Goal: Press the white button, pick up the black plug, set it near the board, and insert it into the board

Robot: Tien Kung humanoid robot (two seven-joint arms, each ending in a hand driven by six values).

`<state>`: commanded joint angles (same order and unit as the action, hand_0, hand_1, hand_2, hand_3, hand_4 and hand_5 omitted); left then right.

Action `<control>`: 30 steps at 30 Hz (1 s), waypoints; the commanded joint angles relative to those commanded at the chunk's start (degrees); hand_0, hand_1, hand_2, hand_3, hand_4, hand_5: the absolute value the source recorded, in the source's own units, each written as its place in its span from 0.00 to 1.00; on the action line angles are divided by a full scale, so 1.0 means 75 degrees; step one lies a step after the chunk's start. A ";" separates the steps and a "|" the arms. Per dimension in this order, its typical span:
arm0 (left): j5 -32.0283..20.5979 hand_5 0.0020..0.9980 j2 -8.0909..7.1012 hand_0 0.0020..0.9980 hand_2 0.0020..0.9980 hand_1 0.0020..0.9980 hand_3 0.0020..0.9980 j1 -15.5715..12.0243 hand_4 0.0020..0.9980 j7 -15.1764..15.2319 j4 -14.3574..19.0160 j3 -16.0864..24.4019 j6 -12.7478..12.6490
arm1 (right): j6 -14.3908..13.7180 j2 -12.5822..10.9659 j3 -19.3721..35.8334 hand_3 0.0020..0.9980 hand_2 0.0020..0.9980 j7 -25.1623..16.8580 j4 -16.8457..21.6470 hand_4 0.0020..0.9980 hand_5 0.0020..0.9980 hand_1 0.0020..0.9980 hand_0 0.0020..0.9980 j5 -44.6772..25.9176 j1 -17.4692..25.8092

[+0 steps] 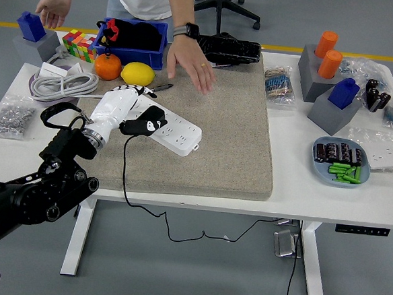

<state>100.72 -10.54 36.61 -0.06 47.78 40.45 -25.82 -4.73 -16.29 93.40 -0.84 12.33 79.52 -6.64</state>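
Spanning the white table (295, 188), a beige mat (224, 143) carries the white board (177, 131), a power strip lying at an angle. The robot's left hand (121, 108) lets go of the black plug (149, 122), now in the strip's near end. A person's hand (192, 66) hovers apart from the strip, which looks unsteadied, so a tilted push could skid it and miss the socket. Grey floor and a yellow line (324, 52) lie beyond. The right arm is unseen.
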 joint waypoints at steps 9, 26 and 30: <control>-0.0329 0.56 -0.0052 0.83 0.57 0.70 0.76 0.0360 0.89 -0.0264 -0.0654 -0.0288 0.0298 | 0.0007 0.0000 0.0018 0.57 0.58 0.0005 -0.0001 0.63 0.32 0.59 0.68 -0.0016 -0.0012; -0.0364 0.00 -0.0198 0.46 0.21 0.22 0.68 0.1220 0.00 -0.1100 -0.0982 -0.0717 0.1642 | 0.0020 -0.0025 -0.0001 0.57 0.58 0.0009 0.0027 0.63 0.32 0.59 0.68 -0.0066 -0.0030; -0.0257 0.00 -0.0200 0.44 0.20 0.20 0.70 0.1417 0.00 -0.1322 -0.1147 -0.1066 0.1880 | 0.0021 -0.0024 0.0045 0.58 0.58 0.0011 0.0020 0.63 0.32 0.59 0.68 -0.0060 -0.0001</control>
<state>98.79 -12.04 47.23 -9.97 39.18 32.46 -11.72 -4.57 -16.47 93.74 -0.76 12.48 79.07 -6.64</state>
